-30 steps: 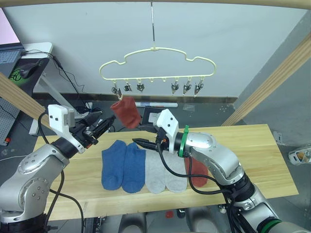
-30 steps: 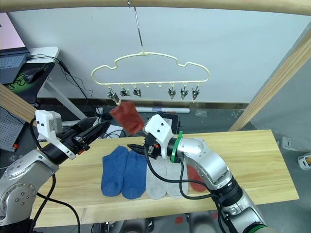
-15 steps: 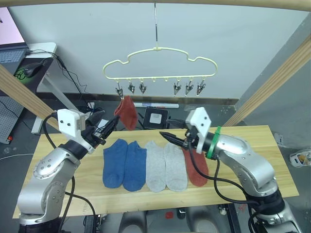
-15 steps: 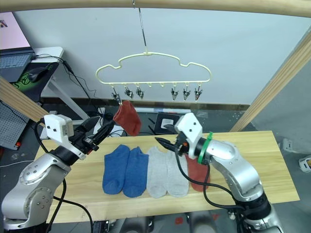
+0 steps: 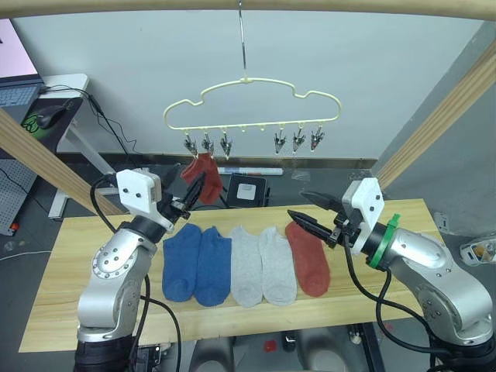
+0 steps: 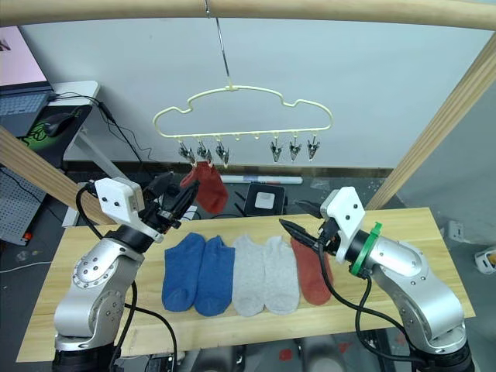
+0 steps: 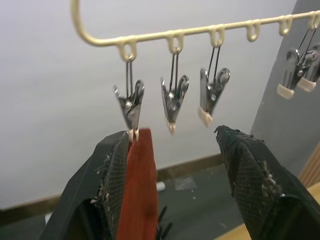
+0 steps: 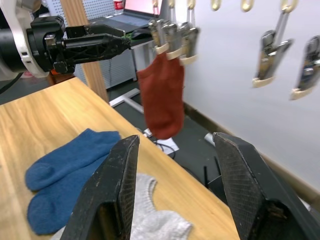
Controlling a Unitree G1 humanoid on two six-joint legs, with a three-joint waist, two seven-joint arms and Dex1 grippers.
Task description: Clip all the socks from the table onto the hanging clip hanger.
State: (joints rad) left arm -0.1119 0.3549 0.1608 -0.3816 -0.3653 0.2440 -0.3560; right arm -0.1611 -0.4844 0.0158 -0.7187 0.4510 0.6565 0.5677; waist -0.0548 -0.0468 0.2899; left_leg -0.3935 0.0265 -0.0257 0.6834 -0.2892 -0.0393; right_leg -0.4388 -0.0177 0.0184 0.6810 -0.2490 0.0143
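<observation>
red sock [image 5: 203,176] clipped on clip hanger [image 5: 252,105], five socks [image 5: 244,263] on table [image 5: 418,232]

Five socks [image 5: 246,265] side by side on table [image 5: 418,232], one sock [image 5: 203,176] clipped on hanger [image 5: 252,105] above — leftmost clip [image 7: 131,102]

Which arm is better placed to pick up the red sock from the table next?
Right. The open right gripper hovers just beside the red sock on the table; the left gripper is up by the hanging sock.

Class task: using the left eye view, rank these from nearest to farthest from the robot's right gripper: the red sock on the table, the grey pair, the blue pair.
From the right gripper:
1. Red sock on the table, just below it.
2. Grey pair, mid-row.
3. Blue pair, at the row's left end.
</observation>
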